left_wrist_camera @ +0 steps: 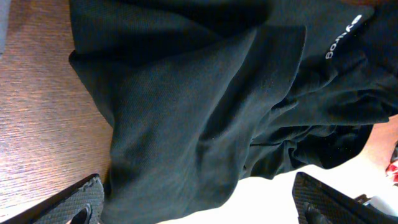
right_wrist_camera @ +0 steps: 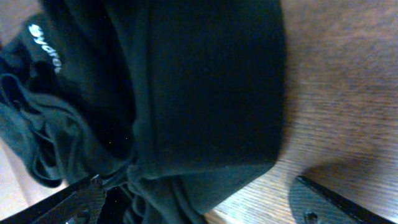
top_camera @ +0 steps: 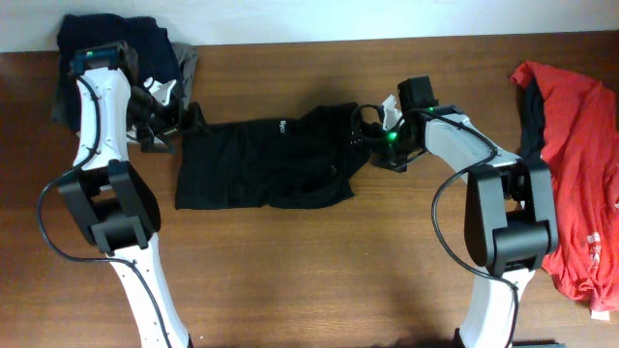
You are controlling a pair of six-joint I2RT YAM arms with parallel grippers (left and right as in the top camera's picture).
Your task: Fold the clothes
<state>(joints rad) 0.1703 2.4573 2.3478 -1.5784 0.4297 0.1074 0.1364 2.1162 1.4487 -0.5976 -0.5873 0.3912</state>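
A large black garment (top_camera: pixel 266 159) with small white lettering (top_camera: pixel 281 124) lies spread across the middle of the wooden table. My left gripper (top_camera: pixel 186 120) is at its upper left corner. In the left wrist view it is open (left_wrist_camera: pixel 199 208), its fingers (left_wrist_camera: pixel 68 208) wide apart with the garment's fabric (left_wrist_camera: pixel 205 106) lying between and beyond them. At the garment's upper right corner is my right gripper (top_camera: pixel 365 128), also open (right_wrist_camera: pixel 199 208). Bunched black cloth (right_wrist_camera: pixel 205 93) fills the space by its left finger (right_wrist_camera: pixel 71 205), and bare wood lies by the right one.
A red garment (top_camera: pixel 571 145) with a dark one under it lies at the table's right edge. A pile of navy and grey clothes (top_camera: pixel 126 43) sits at the back left corner, behind my left arm. The table (top_camera: pixel 319 280) is brown wood.
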